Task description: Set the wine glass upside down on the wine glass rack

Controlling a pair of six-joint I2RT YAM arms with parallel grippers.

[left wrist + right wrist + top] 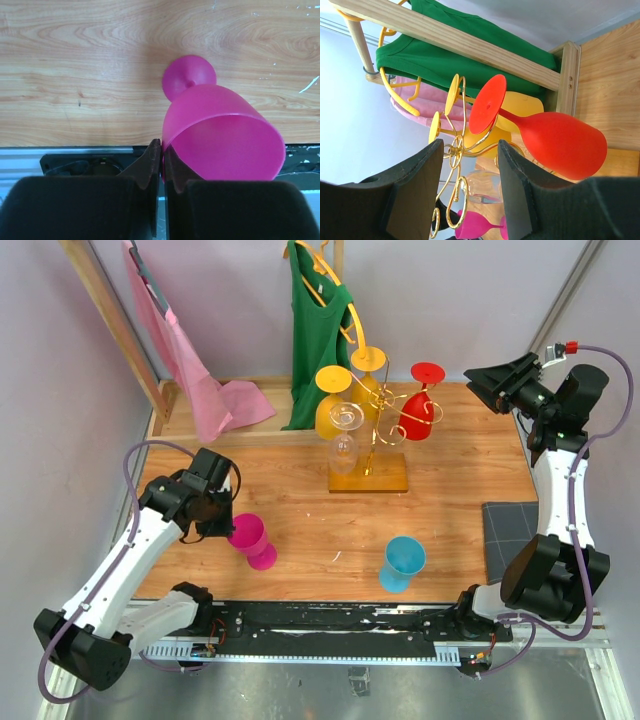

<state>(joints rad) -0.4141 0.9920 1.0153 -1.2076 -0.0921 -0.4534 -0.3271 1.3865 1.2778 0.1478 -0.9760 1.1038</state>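
The pink wine glass (250, 540) stands on its foot at the front left of the wooden table, mouth up. My left gripper (231, 526) is shut on its rim: in the left wrist view the fingers (150, 165) pinch the wall of the pink wine glass (220, 130), one inside the bowl and one outside. The gold wine glass rack (368, 478) stands at the back centre. It holds a red glass (420, 412), yellow glasses (333, 400) and a clear glass (345, 440) upside down. My right gripper (474, 380) hovers open, high at the back right, facing the rack (455, 150) and red glass (555, 142).
A blue glass (402, 562) stands at the front centre. A wooden clothes frame (105, 310) with a green shirt (315, 330) and pink cloth (200, 380) lines the back. A dark grey mat (508, 530) lies at the right edge.
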